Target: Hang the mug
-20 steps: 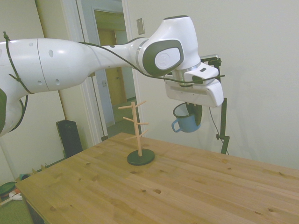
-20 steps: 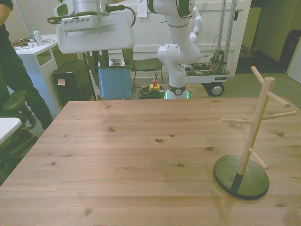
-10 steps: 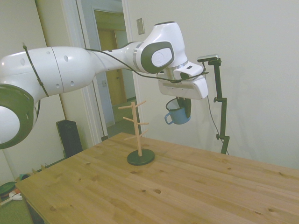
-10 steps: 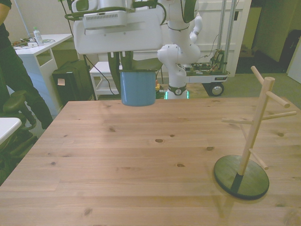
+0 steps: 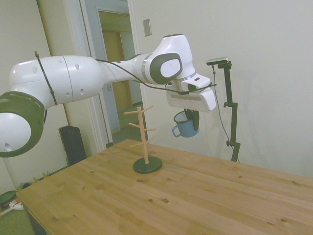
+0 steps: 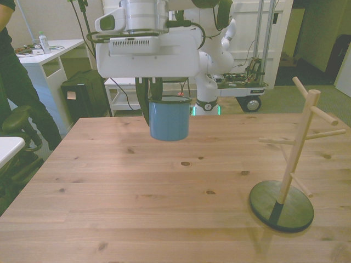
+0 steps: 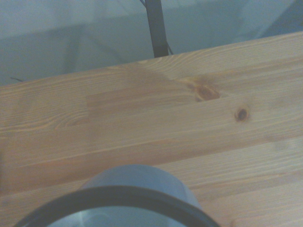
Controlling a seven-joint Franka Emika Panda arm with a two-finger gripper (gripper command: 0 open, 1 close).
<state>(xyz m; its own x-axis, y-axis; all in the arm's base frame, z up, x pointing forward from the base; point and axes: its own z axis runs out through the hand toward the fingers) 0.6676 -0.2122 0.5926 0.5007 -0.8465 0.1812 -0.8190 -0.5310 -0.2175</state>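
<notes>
Side view shows the white arm's gripper (image 5: 194,116) pinching the rim wall of the small light-blue enamel mug (image 5: 185,126), with one dark finger inside the white interior and the other outside. The mug hangs upright in the air, well above the wooden surface (image 5: 195,196), and its blue loop handle points toward the wooden peg stand on a dark round base (image 5: 145,139). The mug is near the stand's upper pegs in height but apart from them, touching nothing except the gripper. In the front view the mug (image 6: 169,118) sits under the wide white gripper body, while the peg stand (image 6: 290,164) is well off toward the front view's right; the handle is hidden there. The wrist view catches only the mug's dark rim (image 7: 118,198) over bare planks. The step in hand looks like the carry toward the stand, with hanging not yet done. The next move probably calls for bringing the handle loop level with an upward-slanting peg tip, lining the opening up with it, and sliding it on before releasing.
</notes>
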